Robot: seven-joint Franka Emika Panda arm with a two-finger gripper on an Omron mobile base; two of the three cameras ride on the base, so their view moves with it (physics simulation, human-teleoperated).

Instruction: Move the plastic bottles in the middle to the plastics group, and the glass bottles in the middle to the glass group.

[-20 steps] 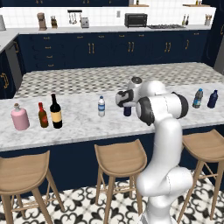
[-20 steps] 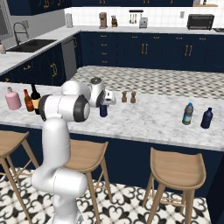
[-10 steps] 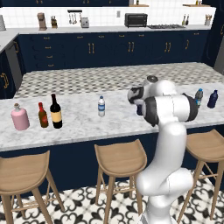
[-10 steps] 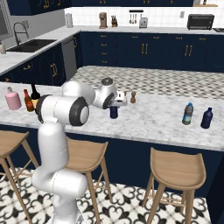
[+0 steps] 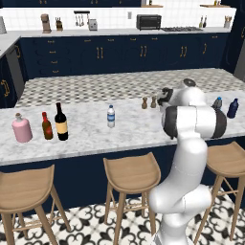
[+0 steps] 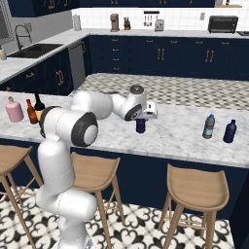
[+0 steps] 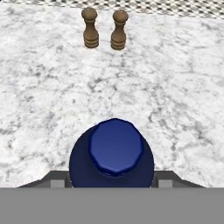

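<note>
My gripper (image 6: 141, 118) is shut on the dark navy plastic bottle (image 6: 141, 126), held upright by its upper part over the marble counter (image 6: 175, 141). In the hand view the navy bottle (image 7: 114, 153) shows from above, cap up, between the finger tips (image 7: 57, 180). The clear blue-capped bottle (image 5: 111, 116) stands mid-counter. The tall black wine bottle (image 5: 60, 121) stands at the left beside the brown red-topped bottle (image 5: 47, 126) and the pink jug (image 5: 22, 129). The plastics group, a clear blue-capped bottle (image 6: 209, 126) and a dark blue one (image 6: 230, 131), stands at the right end.
Two small wooden shakers (image 7: 90, 27) (image 7: 119, 29) stand just beyond the held bottle, toward the counter's far side. Wooden stools (image 5: 131, 174) line the near side under the counter edge. My own arm (image 5: 191, 119) blocks part of the counter in the left base view.
The arm has swung to the right along the counter, carrying the navy bottle with it from near the clear bottle to beside the shakers. The grip has stayed the same.
</note>
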